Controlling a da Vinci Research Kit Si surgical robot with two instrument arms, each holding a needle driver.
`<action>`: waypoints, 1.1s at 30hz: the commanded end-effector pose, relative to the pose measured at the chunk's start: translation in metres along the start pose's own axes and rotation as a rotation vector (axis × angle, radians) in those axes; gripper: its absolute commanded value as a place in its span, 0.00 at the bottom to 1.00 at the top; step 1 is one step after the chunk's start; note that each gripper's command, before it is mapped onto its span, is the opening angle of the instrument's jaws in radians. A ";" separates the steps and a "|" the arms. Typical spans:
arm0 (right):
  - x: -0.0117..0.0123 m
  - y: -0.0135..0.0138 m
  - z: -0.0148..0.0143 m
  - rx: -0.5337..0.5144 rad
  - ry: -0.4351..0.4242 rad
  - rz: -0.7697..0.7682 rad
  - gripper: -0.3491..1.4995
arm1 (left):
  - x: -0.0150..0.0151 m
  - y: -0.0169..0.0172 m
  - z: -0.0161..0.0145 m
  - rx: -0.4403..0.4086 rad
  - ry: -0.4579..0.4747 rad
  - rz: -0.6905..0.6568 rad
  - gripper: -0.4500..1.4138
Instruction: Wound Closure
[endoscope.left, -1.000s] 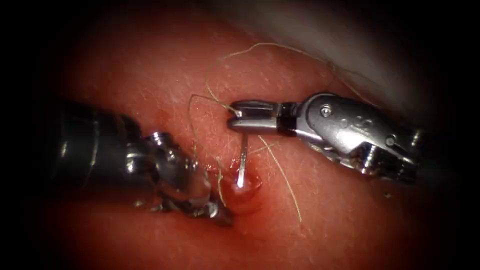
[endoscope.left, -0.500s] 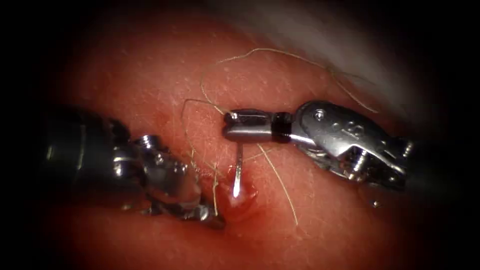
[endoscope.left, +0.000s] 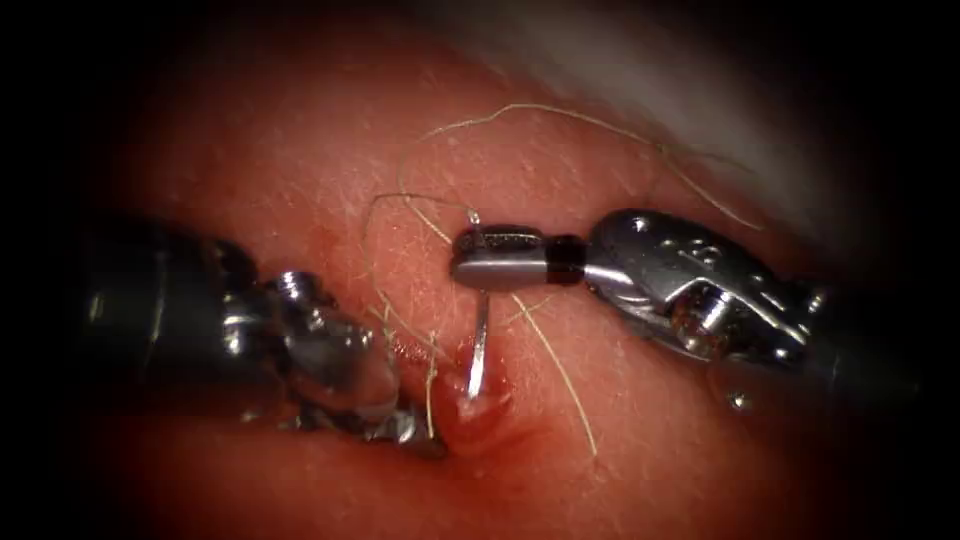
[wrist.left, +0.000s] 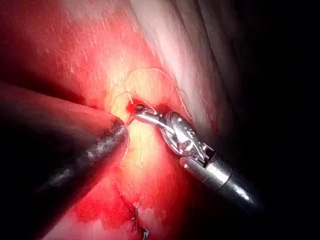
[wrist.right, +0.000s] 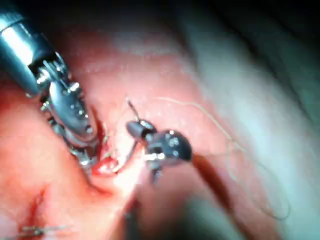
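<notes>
My right tool (endoscope.left: 495, 258) comes in from the right with its jaws shut on the curved needle (endoscope.left: 478, 340) near its tail end. The needle runs down from the jaws, and its tip is in a raised, wet lip of tissue (endoscope.left: 480, 412) at the cut. Pale thread (endoscope.left: 560, 112) leaves the needle's tail above the jaws and loops over the tissue. My left tool (endoscope.left: 330, 355) lies on the left side, its tip (endoscope.left: 422, 436) pressed against the tissue beside the needle's entry. The right wrist view has the right tool (wrist.right: 137, 130), the needle (wrist.right: 126, 154) and the left tool (wrist.right: 72, 112).
Red fluid (endoscope.left: 470, 400) pools around the entry point. Loose thread strands (endoscope.left: 565, 375) lie on the tissue right of the needle. An earlier stitch with cut ends (wrist.left: 135, 215) sits further along the cut.
The right tool has shifted slightly down and rolled, so the needle's tail now stands above its jaws. The needle sits lower in the raised tissue. The left tool has hardly moved.
</notes>
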 end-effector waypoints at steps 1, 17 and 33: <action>-0.0003 0.0004 0.0008 0.018 -0.011 0.020 0.00 | 0.0001 -0.0001 0.0007 -0.001 -0.001 0.000 0.05; 0.0000 0.0013 0.0009 0.036 0.032 0.201 0.00 | 0.0003 -0.0001 0.0005 -0.003 0.000 -0.001 0.05; -0.0014 0.0004 0.0015 0.103 0.001 0.392 0.00 | 0.0006 -0.0001 0.0004 -0.004 0.000 -0.003 0.05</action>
